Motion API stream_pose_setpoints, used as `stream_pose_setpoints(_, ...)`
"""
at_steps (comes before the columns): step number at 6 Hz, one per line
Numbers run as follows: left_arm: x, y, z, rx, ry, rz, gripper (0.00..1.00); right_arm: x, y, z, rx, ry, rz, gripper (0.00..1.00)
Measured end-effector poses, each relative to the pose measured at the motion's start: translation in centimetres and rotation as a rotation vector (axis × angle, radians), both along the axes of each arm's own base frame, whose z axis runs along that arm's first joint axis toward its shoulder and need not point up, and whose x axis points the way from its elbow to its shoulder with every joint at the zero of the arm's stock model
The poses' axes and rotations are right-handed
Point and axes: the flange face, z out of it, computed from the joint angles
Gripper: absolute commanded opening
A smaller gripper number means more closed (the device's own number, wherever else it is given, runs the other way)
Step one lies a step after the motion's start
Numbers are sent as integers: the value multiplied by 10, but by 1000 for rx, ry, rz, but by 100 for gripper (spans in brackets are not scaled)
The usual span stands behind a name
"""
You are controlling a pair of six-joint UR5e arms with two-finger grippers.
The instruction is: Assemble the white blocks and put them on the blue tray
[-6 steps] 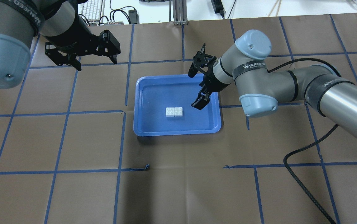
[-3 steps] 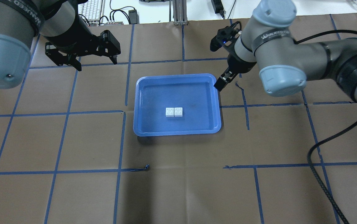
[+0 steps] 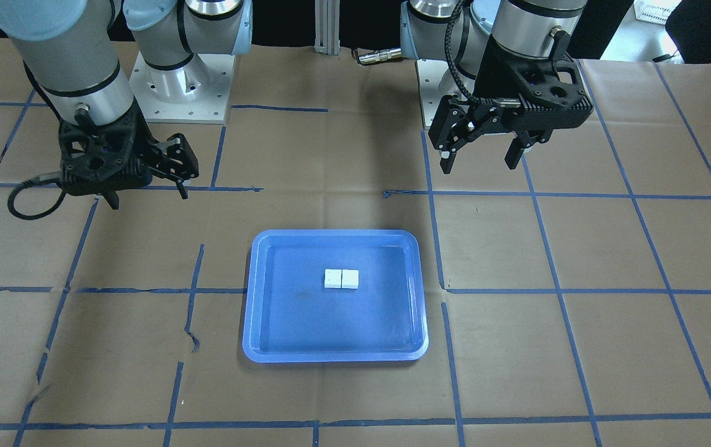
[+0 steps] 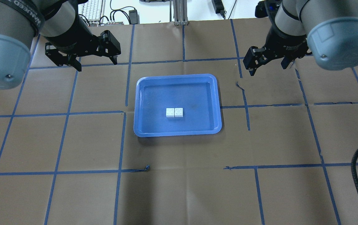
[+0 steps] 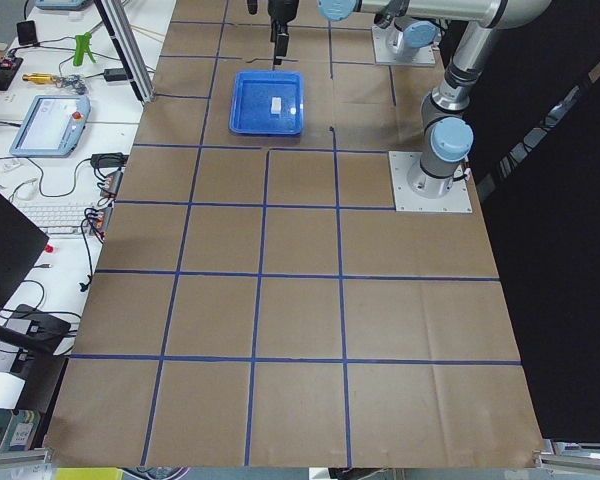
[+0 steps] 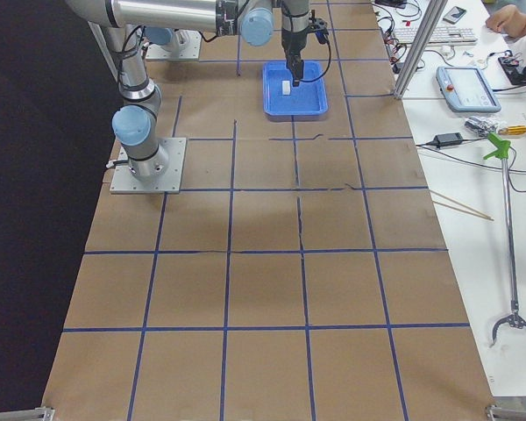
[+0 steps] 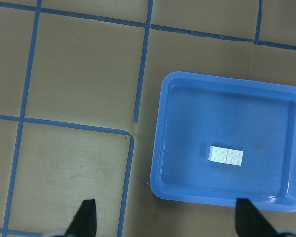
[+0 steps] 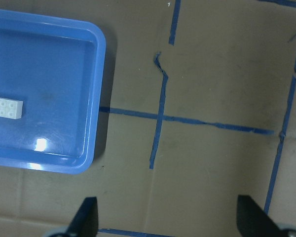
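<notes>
White blocks [image 4: 174, 112] joined side by side near blue tray [image 4: 178, 76] centre, long axis along tray's long side. Left end effector [image 4: 97, 64] raised off tray's left side, right end effector [image 4: 268, 66] off its right; both spread, empty. Left looks marginally nearer.

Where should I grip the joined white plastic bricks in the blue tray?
Come straight down and pinch the joined white plastic bricks across their short width, on the long side walls. They lie flat, studs up, in the shallow blue plastic tray, whose raised rim would hinder a sideways approach.
</notes>
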Motion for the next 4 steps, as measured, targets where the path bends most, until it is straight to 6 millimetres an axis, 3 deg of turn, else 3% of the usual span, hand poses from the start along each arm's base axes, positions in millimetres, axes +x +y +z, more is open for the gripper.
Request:
stream_pose_setpoints(1, 0, 0, 0, 0, 0, 0, 99, 0, 5, 19, 21, -1, -48, 100)
stream_pose_setpoints(4, 0, 0, 0, 0, 0, 0, 99, 1, 7, 29, 41, -2, -87, 100)
